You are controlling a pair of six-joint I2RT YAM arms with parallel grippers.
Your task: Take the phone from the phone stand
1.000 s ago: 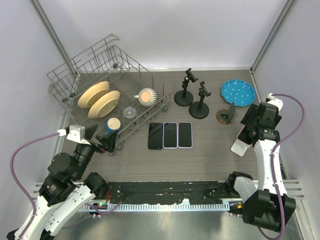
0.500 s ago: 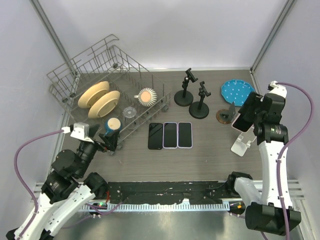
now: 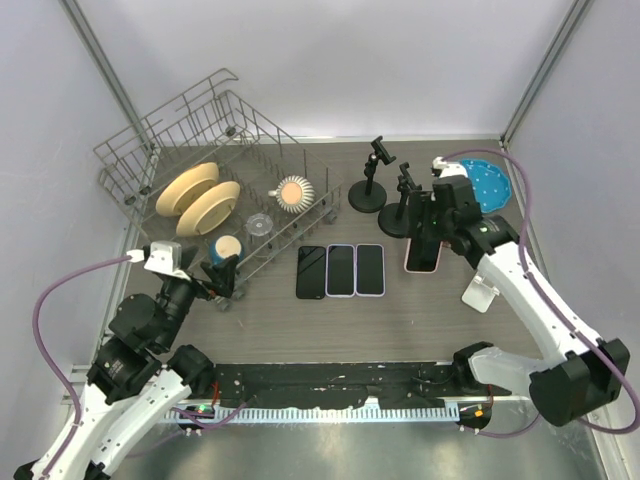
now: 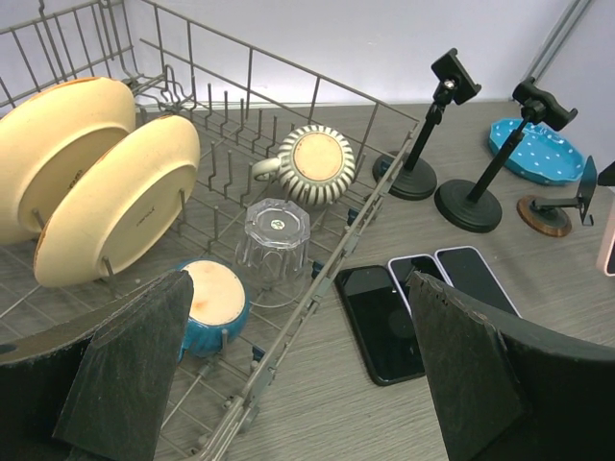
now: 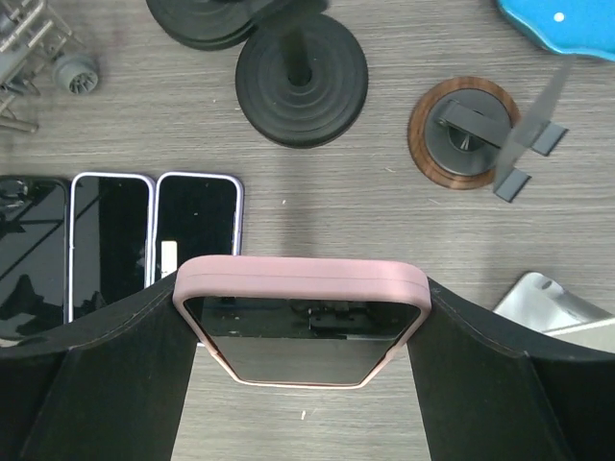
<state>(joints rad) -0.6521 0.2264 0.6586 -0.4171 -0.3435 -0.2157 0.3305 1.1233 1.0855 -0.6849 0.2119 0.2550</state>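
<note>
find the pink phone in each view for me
top external: pink phone right of centre, gripped by the right end effector.
left wrist: pink phone, a sliver at the right edge.
right wrist: pink phone in the centre.
shared landmark: the three phones lying side by side.

both arms are built of white shell links with black joint housings. a purple cable (image 3: 38, 320) runs along the left arm (image 3: 120, 365), joined at a small white connector block (image 3: 160, 256); a matching purple cable (image 3: 480, 153) follows the right arm (image 3: 520, 290). the left gripper (image 3: 218, 275) and right gripper (image 5: 303, 288) carry broad, flat, matte black fingers (image 4: 135, 370) with rough edges.
</note>
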